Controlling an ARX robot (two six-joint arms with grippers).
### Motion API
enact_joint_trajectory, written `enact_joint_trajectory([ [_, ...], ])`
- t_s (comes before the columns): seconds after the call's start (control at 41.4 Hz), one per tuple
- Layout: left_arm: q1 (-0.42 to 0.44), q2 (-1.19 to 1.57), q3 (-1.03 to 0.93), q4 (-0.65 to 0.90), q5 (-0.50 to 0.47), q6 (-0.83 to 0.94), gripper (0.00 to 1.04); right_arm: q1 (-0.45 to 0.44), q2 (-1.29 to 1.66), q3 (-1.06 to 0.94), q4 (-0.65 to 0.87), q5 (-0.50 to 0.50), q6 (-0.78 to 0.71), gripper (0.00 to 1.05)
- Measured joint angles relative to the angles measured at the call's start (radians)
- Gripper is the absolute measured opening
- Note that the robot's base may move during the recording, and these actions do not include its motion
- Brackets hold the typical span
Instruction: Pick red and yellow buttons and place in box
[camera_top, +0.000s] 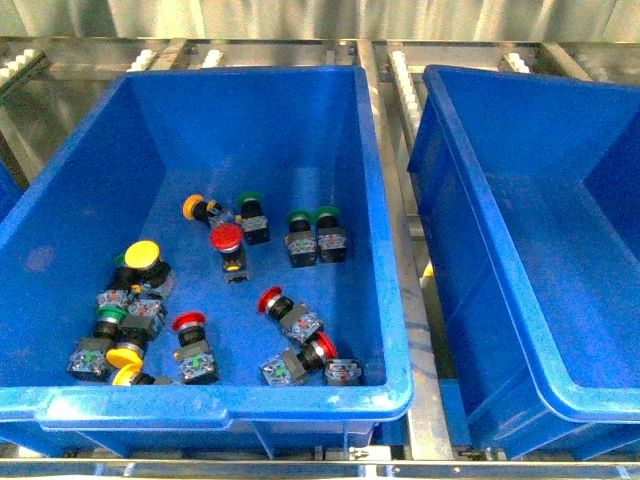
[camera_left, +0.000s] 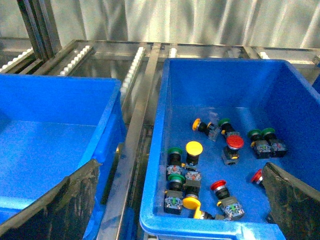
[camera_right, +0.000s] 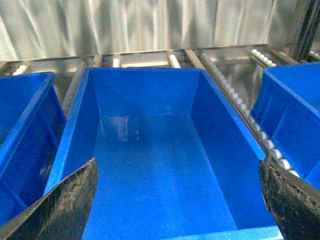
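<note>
Several red and yellow buttons lie loose on the floor of the left blue bin (camera_top: 382, 200), among them a yellow cap (camera_top: 141, 254) and a red cap (camera_top: 226, 237). The box (camera_top: 520, 250) stands to its right and holds nothing. In the left wrist view my left gripper (camera_left: 180, 210) hangs open above that bin's near rim, over a yellow button (camera_left: 194, 148) and a red button (camera_left: 218, 185). My right gripper (camera_right: 177, 210) is open above the box (camera_right: 150, 150), nothing between its fingers. Neither gripper appears in the front view.
Green-capped switches (camera_top: 300, 218) lie mixed in with the others. Metal roller rails (camera_top: 405, 100) run between the bins. Another blue bin (camera_left: 50, 140) stands left of the button bin, and one more (camera_right: 295, 100) right of the box.
</note>
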Motion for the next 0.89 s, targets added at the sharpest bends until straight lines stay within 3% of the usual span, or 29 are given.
enact_joint_trajectory([
  [0.894, 0.000, 0.000, 0.000, 0.000, 0.000, 0.000, 0.97, 0.000, 0.000, 0.000, 0.000, 0.000, 0.000, 0.98],
])
